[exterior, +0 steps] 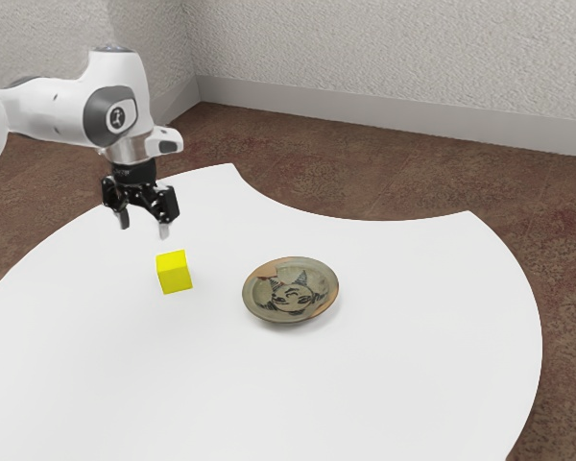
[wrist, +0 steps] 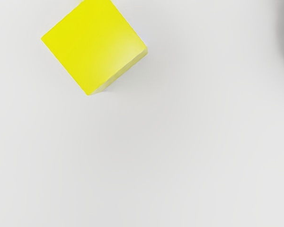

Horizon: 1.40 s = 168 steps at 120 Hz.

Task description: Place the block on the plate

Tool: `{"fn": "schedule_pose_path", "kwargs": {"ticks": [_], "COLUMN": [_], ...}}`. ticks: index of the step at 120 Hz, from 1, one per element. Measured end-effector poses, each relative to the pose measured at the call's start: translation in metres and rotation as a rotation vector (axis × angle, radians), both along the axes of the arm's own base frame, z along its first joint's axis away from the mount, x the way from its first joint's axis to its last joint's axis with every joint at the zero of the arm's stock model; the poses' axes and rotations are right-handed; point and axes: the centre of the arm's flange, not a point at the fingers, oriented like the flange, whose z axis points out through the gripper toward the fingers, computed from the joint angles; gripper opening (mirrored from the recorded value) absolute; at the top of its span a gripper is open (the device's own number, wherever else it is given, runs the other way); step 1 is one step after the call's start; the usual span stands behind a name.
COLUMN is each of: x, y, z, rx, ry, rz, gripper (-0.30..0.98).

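Grpr (exterior: pixel 145 227) w/ fingers (exterior: pixel 163 230) spread, above tbl (exterior: pixel 403 384); yellow blk (exterior: pixel 174 273) on tbl near plate (exterior: pixel 291 290)

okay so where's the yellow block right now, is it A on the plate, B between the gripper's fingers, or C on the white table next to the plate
C: the yellow block sits directly on the white table, beside the plate, with the open gripper above the tabletop.
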Motion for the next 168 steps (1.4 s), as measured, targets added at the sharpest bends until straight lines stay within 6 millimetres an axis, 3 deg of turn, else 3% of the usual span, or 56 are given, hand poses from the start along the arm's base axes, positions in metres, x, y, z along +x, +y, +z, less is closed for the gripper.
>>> {"fn": "schedule_pose_path", "kwargs": {"ticks": [8, 34, 54, 88, 129, 144, 168], "x": [0.012, 0.048, 0.069, 0.066, 0.071, 0.070, 0.069], "y": [-0.002, 0.019, 0.024, 0.049, 0.052, 0.052, 0.050], "z": [-0.013, -0.053, -0.073, -0.116, -0.159, -0.168, -0.174], "rx": [0.010, 0.050, 0.044, 0.030, 0.048, 0.049, 0.049], "ry": [0.000, -0.003, -0.029, -0.073, -0.093, -0.091, -0.087], "rz": [0.051, 0.332, 0.494, 0.692, 0.795, 0.819, 0.842], "gripper": [0.69, 0.69, 0.69, 0.69, 0.69, 0.68, 0.52]}}
